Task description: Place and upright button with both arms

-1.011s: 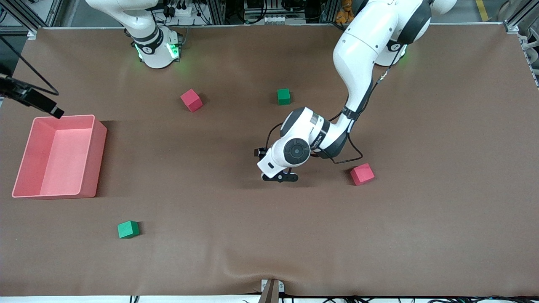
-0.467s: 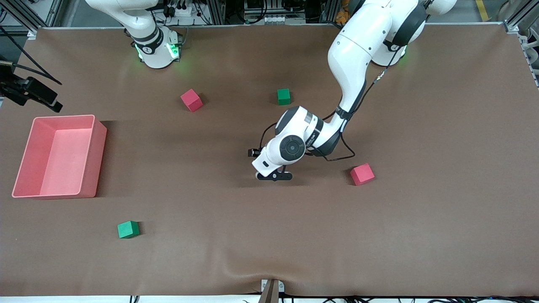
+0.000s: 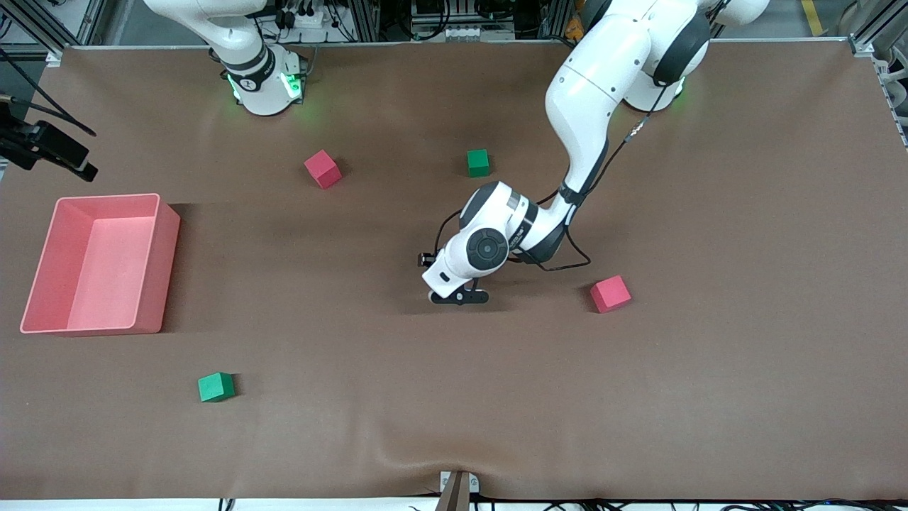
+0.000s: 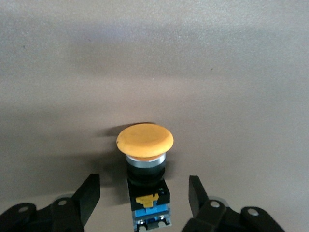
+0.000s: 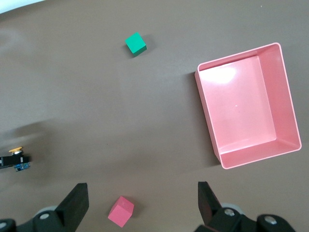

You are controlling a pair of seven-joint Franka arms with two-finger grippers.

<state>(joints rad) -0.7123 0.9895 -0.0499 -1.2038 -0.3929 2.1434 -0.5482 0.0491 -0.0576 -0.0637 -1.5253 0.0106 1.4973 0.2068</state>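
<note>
Brown surface was bare round the button lying on its side; we judged the left gripper's wide-open, empty fingers could grip it; right gripper waited open.

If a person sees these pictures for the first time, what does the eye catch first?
The left arm's hand, low at the table's middle, fingers open on either side of the push button with the round orange cap, lying on its side. Next, the empty pink plastic bin at the right arm's end, under the raised, open right hand.
</note>
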